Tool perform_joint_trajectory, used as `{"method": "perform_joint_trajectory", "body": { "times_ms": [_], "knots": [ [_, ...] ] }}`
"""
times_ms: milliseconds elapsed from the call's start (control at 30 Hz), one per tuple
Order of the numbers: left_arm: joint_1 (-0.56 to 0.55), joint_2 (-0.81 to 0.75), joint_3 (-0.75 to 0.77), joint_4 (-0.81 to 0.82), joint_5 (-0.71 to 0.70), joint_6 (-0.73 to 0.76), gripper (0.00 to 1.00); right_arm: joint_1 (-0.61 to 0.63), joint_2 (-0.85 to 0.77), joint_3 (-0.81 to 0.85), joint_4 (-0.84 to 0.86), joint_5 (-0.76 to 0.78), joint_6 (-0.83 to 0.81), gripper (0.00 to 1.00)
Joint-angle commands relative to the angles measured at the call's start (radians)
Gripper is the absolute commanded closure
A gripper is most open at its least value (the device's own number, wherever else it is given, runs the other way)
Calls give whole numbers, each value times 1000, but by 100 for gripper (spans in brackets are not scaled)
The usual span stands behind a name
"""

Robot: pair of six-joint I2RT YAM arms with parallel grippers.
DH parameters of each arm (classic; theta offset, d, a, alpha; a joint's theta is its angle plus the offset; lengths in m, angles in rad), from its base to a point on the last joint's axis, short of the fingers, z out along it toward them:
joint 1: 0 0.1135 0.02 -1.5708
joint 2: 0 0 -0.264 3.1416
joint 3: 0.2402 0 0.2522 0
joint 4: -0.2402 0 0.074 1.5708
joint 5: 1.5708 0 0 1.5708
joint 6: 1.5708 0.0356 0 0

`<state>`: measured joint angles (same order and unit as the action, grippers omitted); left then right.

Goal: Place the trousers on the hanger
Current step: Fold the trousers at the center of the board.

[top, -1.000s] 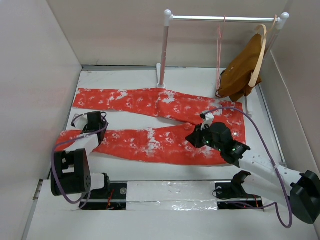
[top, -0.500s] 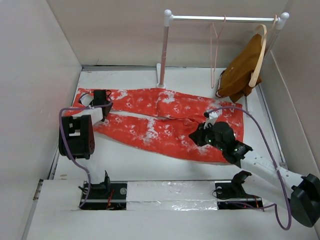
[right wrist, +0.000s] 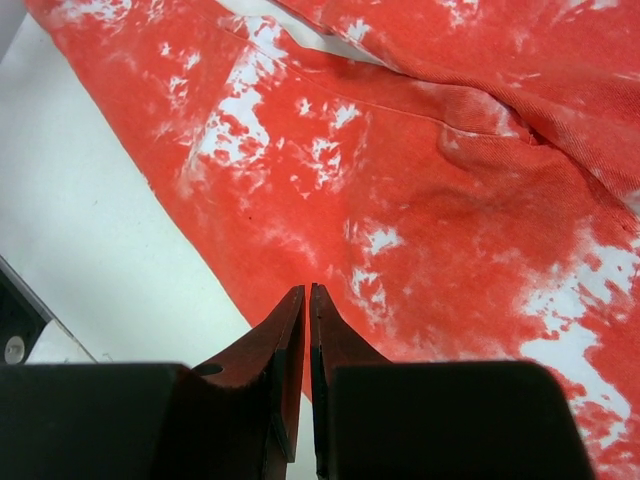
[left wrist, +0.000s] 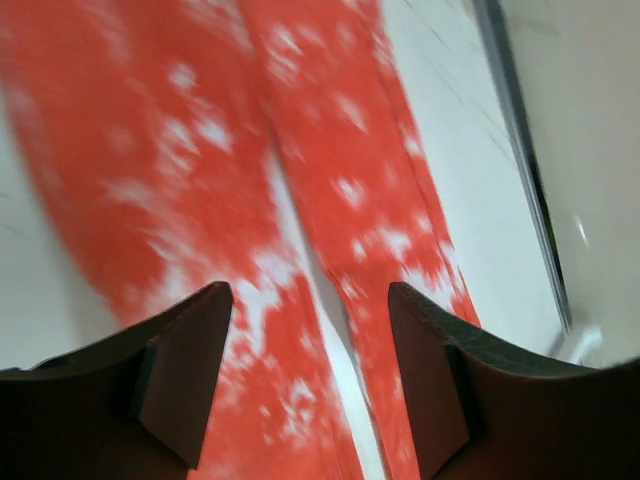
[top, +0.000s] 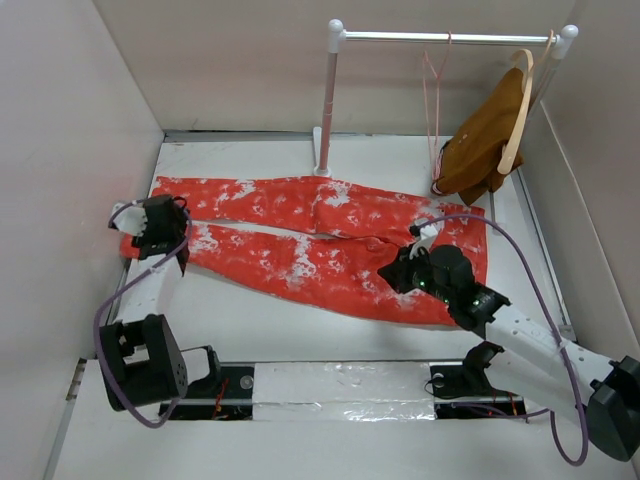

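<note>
The trousers lie flat across the middle of the worktop, waist toward the right edge and the two legs running side by side toward the left edge, the near leg angled in so its cuff almost meets the far one. The left claw hangs over the leg ends by the left edge, spread wide with nothing in it. The right claw sits over the hip area near the right edge, closed to a sliver; no fold of cloth shows between its tips. The hanger dangles from the rail at the far right corner, just beside a mustard-brown garment, well apart from the trousers. The likely trouble: the left claw may close on one leg only, so the other trails and the cloth slides off the thin rod; the light hanger could also swing or unhook when nudged, or tangle with its neighbour.
</note>
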<state>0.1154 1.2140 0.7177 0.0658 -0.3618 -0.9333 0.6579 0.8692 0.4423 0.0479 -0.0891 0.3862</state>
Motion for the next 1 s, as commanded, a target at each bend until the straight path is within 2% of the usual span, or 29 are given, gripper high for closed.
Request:
{"method": "perform_joint_trajectory", "body": {
  "times_ms": [0,67,233,533,767,867,900,967],
  "knots": [
    [136,33,-11,-63,7,-2,42,22,-38,15,13,-37,-29,89],
    [203,77,46,-115,37,20,46,22,-71,-8,17,-49,-27,89],
    [268,195,150,-188,-12,70,50,32,-110,-27,-5,-67,-26,88],
    [334,412,229,-227,-20,94,39,42,-113,-31,-22,-58,-14,85],
    [360,467,233,-196,-20,93,40,42,-61,-20,-20,-61,-15,83],
    [360,489,239,-178,0,96,53,42,-50,-14,-23,-52,-15,83],
    [360,493,236,-170,9,94,64,42,-50,-11,-26,-46,-14,83],
    [360,496,229,-146,29,93,75,42,-52,-5,-40,-29,-15,83]
  ]
}}
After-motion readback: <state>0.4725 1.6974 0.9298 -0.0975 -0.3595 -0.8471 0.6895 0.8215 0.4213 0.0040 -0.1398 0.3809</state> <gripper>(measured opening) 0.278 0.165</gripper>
